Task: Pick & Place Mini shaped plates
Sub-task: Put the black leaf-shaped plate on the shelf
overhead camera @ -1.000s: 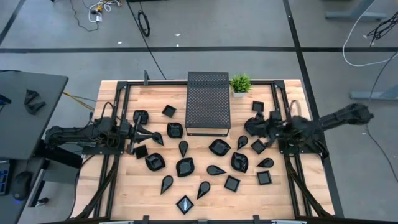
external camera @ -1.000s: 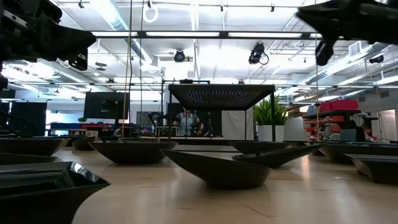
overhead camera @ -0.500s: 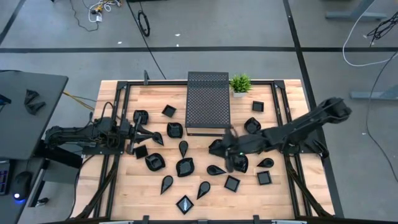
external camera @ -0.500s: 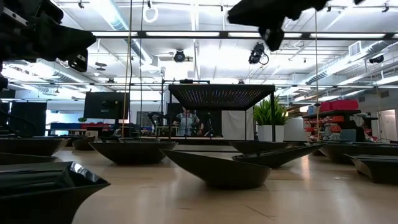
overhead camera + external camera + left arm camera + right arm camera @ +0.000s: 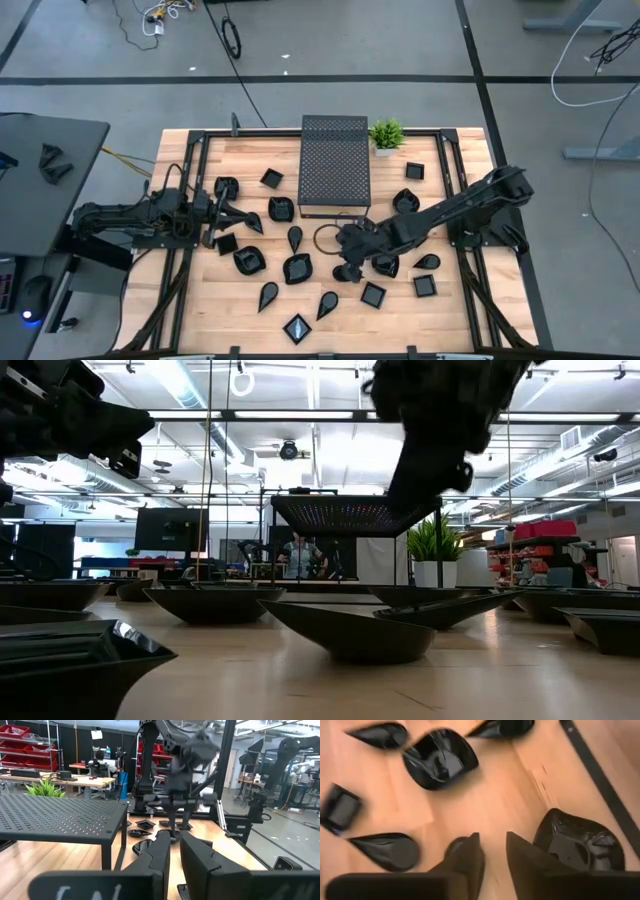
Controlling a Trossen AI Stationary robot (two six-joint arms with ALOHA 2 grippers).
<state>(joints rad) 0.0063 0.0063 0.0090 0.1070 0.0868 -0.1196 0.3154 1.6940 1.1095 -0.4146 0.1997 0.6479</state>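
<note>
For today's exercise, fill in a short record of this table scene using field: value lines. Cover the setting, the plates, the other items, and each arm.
setting: wooden table seen from above
plates: many mini shaped plates, glossy black, scattered flat across the wood
other items: perforated box at the back centre; potted plant beside it
right gripper: reached in over the plates at mid-table, fingers apart, empty, above bare wood between plates
left gripper: raised above the table's left side, holding nothing visible
</note>
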